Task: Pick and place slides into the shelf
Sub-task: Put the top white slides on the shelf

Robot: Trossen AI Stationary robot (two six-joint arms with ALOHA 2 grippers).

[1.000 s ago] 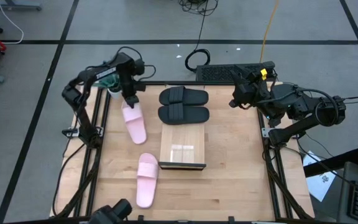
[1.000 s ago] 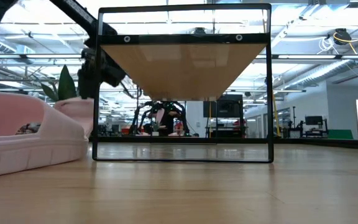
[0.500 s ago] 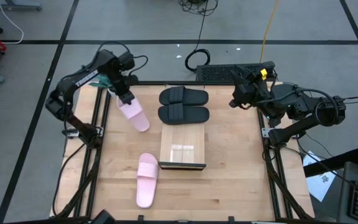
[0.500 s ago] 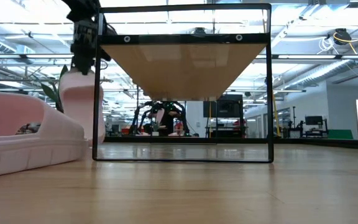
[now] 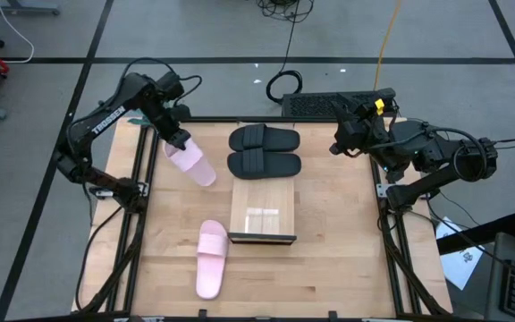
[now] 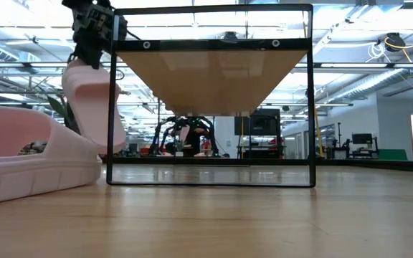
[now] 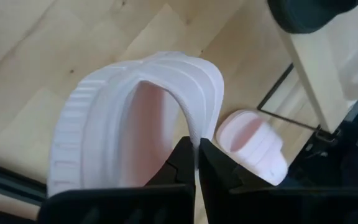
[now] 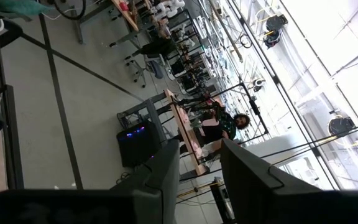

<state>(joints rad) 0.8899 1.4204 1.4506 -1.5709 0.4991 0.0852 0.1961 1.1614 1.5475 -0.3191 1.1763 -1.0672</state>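
Holding a pink slide [image 5: 191,161] off the table, my left gripper [image 5: 176,140] sits at about ten o'clock from the shelf [image 5: 263,211], its fingers [image 7: 180,163] pinched fully together on the thin edge of the strap. The slide hangs tilted, heel end down toward the boards. A second ago this same slide was already lifted off the table, only lower; half a second ago it was higher, and since then my left arm has pulled back toward the table's far left corner, carrying the slide a little further out. In the low view the slide [image 6: 92,100] hangs upright just left of the shelf frame [image 6: 110,100], higher than it was before.

The other pink slide [image 5: 211,258] lies flat at about seven o'clock from the shelf, just beside its near left corner, and has not moved. It fills the left of the low view [image 6: 27,154] and shows small past my fingers in the left wrist view [image 7: 253,144].

The shelf rests mid-table, unmoved. The two black slides [image 5: 265,151] lie side by side on top of it, at its far end, both where they were.

My right gripper [image 5: 340,143] waits at about two o'clock, over the table's far right edge, unmoved, its fingers [image 8: 166,168] standing partly apart with nothing between them.
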